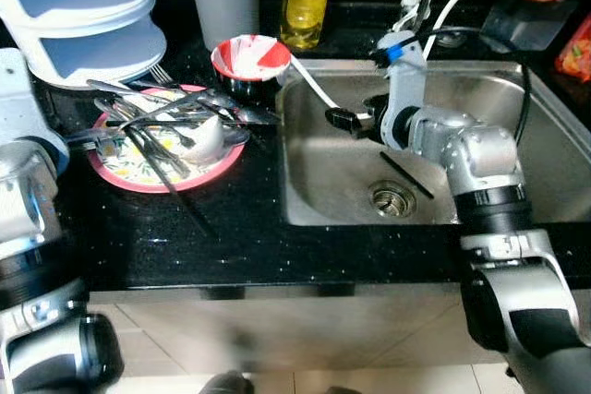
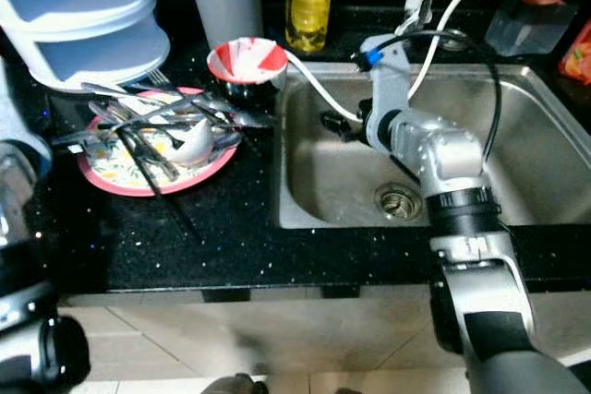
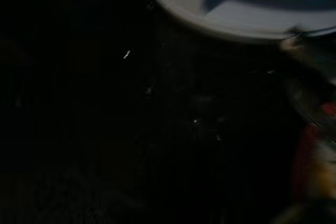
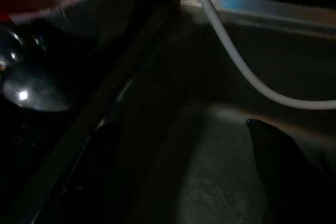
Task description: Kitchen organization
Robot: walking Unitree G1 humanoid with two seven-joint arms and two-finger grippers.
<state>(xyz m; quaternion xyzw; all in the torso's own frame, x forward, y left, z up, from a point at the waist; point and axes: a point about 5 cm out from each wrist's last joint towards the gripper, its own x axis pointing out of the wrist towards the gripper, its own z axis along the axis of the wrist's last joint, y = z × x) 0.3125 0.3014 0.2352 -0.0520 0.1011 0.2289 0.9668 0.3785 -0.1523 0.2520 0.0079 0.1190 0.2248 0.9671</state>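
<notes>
Pink-rimmed plate (image 1: 138,175) on black speckled counter (image 1: 231,237), heaped with tangled steel cutlery (image 1: 175,122) and black chopsticks; red-white bowl (image 1: 250,57) just behind. Right gripper (image 1: 343,120) above stainless sink (image 1: 323,196), near its left wall, plate well left of it; finger spread: cannot tell

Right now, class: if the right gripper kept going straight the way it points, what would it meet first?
Probably the sink's left wall. The right gripper is above the sink and points left toward it; the plate of cutlery lies beyond on the counter. Depth is unclear.
</notes>
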